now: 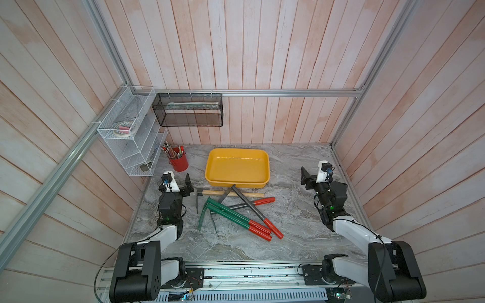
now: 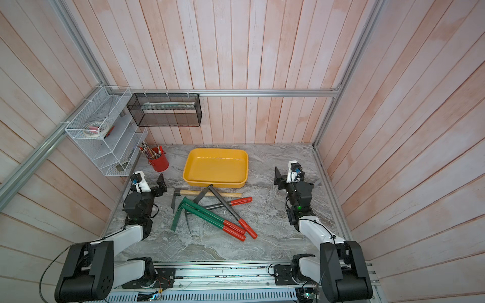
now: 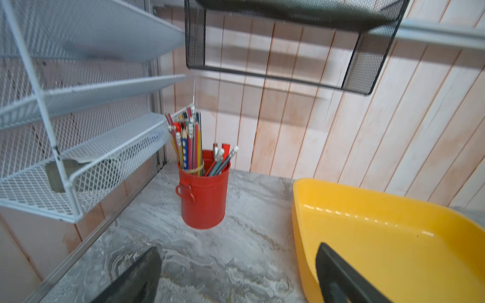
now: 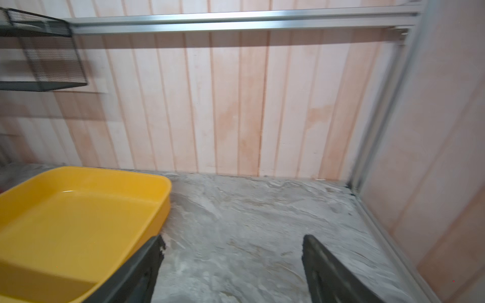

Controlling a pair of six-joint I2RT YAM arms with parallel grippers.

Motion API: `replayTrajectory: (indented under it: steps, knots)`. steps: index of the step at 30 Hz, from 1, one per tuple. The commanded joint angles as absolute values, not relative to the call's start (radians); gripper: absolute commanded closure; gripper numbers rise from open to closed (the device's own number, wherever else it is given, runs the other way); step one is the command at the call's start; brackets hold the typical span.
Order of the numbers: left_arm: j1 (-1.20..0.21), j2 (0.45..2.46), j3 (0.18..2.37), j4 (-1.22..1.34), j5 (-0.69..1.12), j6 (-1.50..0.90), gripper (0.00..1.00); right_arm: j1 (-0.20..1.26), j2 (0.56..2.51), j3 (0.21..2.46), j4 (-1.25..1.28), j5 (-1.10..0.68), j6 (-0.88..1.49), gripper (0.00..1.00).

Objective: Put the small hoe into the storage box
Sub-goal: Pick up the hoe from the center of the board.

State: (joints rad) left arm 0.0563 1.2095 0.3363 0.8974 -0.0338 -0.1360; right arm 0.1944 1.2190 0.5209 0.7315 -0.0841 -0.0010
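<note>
Storage box (image 1: 237, 168): a shallow yellow tub standing on the marble-patterned table (image 1: 288, 223) toward the back wall, with nothing in it in any view. Just in front of its near wall lies a heap of crossed hand tools (image 1: 236, 212): two with green shafts and red grips, two with grey shafts and red grips, and one with a wooden handle. The wooden-handled tool with a dark cross-head appears to be the small hoe (image 1: 214, 192), though at this size that cannot be confirmed. It lies flat on the table, parallel to the box's near wall and close beside it, outside the box. Its head points toward the left arm, and a grey shaft and a grey blade lie across its handle. Left gripper (image 3: 236, 283): jaws stand wide apart with only bare table between them. It sits near the box's near left corner, between the red pencil pot (image 1: 179, 164) and the hoe's head, touching neither so far as can be seen. Right gripper (image 4: 233, 272): jaws likewise spread with nothing between them. It is positioned off the right side of the box, well apart from the tool heap. A white wire rack (image 1: 131, 136) and a black mesh basket (image 1: 187, 110) hang from the frame at the back left.
</note>
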Motion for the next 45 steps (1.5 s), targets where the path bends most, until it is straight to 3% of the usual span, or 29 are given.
replayTrajectory:
  steps: [1,9,14,31,39,45]
  knots:
    - [0.047,1.189,0.405,0.762,0.025,-0.222,0.09,0.282,1.266,0.607,0.401,-0.184,-0.048,0.18]
    - [-0.062,1.183,0.462,0.656,0.237,-0.223,0.11,0.468,1.385,0.754,0.171,-0.257,-0.005,0.24]
    - [-0.135,1.216,0.479,0.639,0.330,-0.228,0.11,0.554,1.455,0.768,0.166,-0.272,0.046,0.26]
    - [-0.206,1.197,0.473,0.605,0.257,-0.204,0.11,0.693,1.678,0.802,0.302,-0.155,0.137,0.31]
    - [-0.206,1.214,0.477,0.593,0.237,-0.201,0.11,0.703,1.646,0.818,0.262,-0.107,0.111,0.31]
    - [-0.206,1.242,0.484,0.597,0.245,-0.204,0.11,0.712,1.632,0.830,0.261,-0.181,0.123,0.31]
